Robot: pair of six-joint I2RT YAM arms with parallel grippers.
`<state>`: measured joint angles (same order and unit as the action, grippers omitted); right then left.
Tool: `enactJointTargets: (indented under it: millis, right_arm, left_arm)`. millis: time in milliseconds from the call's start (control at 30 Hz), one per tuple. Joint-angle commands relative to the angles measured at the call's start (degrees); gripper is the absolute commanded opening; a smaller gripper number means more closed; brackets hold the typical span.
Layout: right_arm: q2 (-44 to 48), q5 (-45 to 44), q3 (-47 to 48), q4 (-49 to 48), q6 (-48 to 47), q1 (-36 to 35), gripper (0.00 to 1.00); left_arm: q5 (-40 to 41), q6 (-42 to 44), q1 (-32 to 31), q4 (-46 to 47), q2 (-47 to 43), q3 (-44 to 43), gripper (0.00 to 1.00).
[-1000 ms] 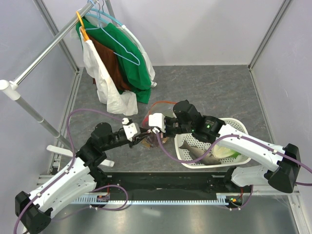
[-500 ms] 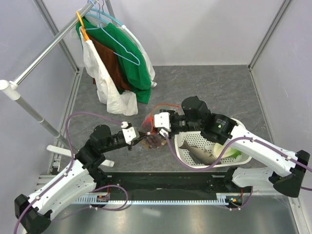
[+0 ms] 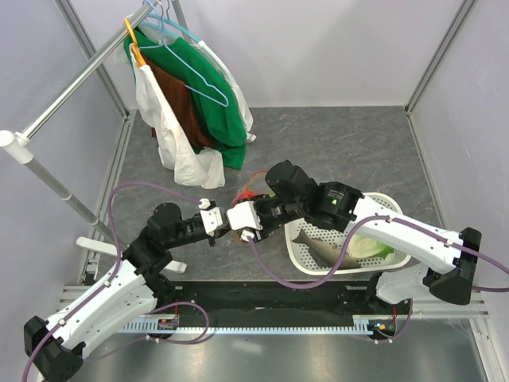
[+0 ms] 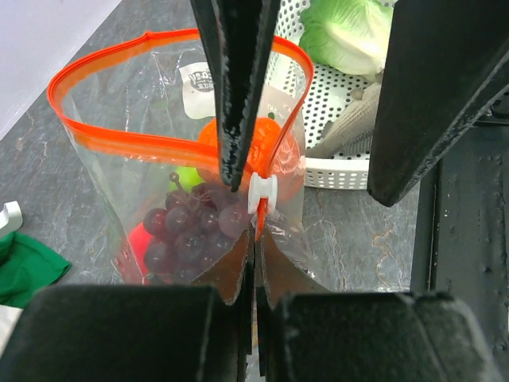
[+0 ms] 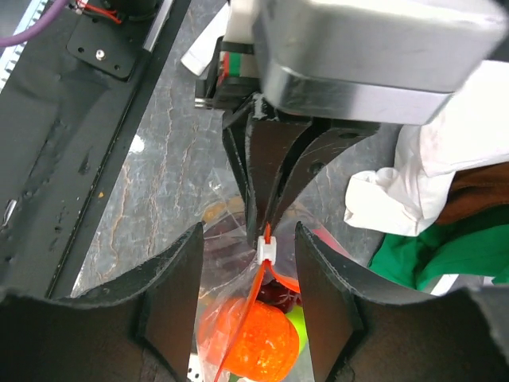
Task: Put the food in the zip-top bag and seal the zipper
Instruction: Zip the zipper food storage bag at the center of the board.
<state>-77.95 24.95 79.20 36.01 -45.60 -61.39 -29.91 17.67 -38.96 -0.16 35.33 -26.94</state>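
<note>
Both arms reach inward, left end effector (image 4: 254,296) pinched closed, right end effector (image 5: 250,235) spread.

A robot test lab: plain pale walls (image 3: 318,48) and metal posts (image 3: 433,56) enclose the grey table (image 3: 350,151), with a clothes rail (image 3: 85,73) at its left.

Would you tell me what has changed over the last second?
The right gripper swung away, then back toward the left gripper; open, it now straddles the slider. The left gripper closed fully on the bag; basket, fish and lettuce unmoved.
</note>
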Motion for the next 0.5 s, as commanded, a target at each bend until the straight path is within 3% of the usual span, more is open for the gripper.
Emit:
enactJointTargets:
  millis: [0,133,267,467]
  right_arm:
    - [-1.23,-1.3,1.05,1.34,-2.12,-0.75,0.55]
    - [-2.2,-3.85,0.0,0.29,-2.47,-0.84,0.49]
    - [-2.9,-6.05,-0.45,-0.41,-1.6,-0.93,0.33]
    - [-2.12,-8.86,-1.15,-1.55,-1.33,-0.93,0.19]
  left_arm:
    - [0.12,0.96,0.2,2.71,-1.23,-2.68,0.02]
    - [-0.15,1.4,0.11,2.8,-1.75,-2.77,0.02]
    - [-0.32,2.37,0.11,2.27,-2.11,-3.29,0.02]
    - [0.03,2.63,0.11,1.92,-2.81,-4.0,0.02]
